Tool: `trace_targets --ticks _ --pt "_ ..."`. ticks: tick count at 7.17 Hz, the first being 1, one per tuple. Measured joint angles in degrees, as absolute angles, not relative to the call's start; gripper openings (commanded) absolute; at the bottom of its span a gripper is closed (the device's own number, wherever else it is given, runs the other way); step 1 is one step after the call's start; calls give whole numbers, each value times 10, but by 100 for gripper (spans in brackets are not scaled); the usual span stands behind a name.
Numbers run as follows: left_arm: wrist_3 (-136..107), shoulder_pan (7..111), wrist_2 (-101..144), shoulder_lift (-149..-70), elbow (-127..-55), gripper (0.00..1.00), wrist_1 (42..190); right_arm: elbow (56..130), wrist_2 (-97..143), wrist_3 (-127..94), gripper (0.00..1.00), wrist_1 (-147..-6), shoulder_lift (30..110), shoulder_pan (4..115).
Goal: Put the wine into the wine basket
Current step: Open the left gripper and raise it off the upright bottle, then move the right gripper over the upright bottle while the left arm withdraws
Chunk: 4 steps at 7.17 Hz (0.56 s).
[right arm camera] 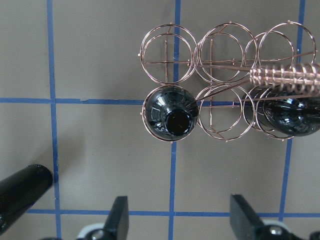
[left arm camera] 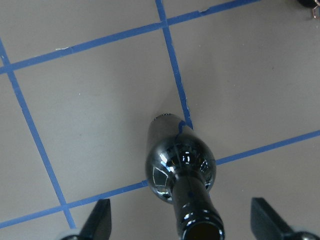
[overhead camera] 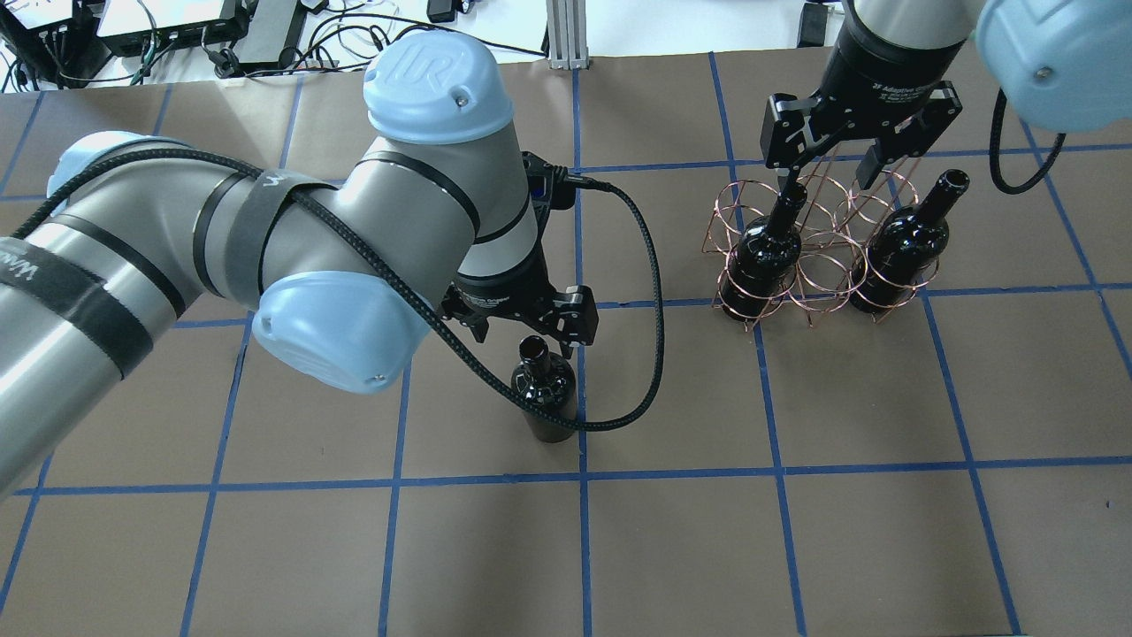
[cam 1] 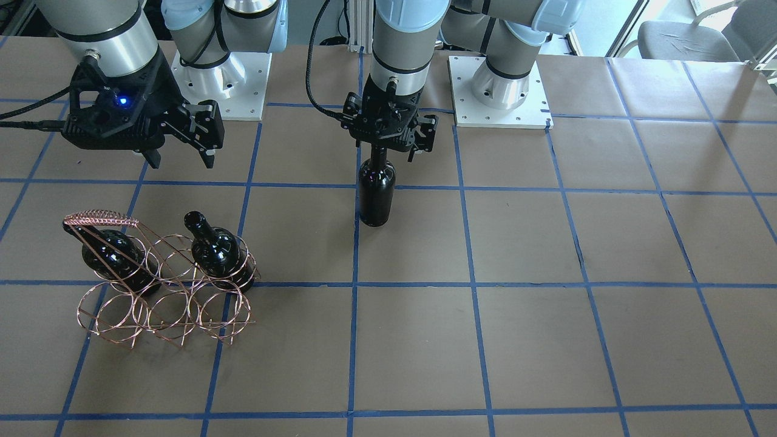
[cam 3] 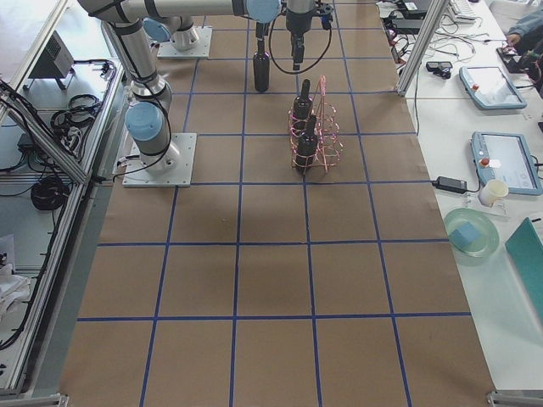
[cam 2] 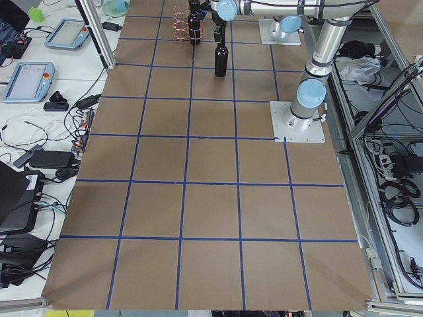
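One wine bottle (cam 1: 376, 195) (overhead camera: 548, 398) (left arm camera: 180, 165) stands upright on the table near the middle, dark and glossy. My left gripper (cam 1: 385, 149) (overhead camera: 531, 334) (left arm camera: 180, 202) hangs over it, open, with a finger on each side of the neck and neither touching it. The copper wire wine basket (cam 1: 94, 217) (overhead camera: 827, 237) (right arm camera: 285, 75) stands to the robot's right. It holds two more bottles (overhead camera: 761, 257) (overhead camera: 906, 248), necks tilted up, one (right arm camera: 167, 119) in an end ring. My right gripper (cam 1: 182, 159) (overhead camera: 840, 168) (right arm camera: 180, 212) hovers open and empty above the basket.
Brown paper with a blue tape grid covers the table (cam 1: 546, 340). Two white arm base plates (cam 1: 498, 91) sit at the robot's edge. A black cable (overhead camera: 650, 292) loops beside the standing bottle. Tablets and cords lie on side benches (cam 2: 39, 79).
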<state>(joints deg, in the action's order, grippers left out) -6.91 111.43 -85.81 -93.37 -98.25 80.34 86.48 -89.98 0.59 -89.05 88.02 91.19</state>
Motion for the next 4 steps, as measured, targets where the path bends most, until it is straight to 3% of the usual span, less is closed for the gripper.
trace_targets --ticks 4 --pt "-62 997 -891 -927 -849 100 884 872 -898 -47 75 -884 889 970"
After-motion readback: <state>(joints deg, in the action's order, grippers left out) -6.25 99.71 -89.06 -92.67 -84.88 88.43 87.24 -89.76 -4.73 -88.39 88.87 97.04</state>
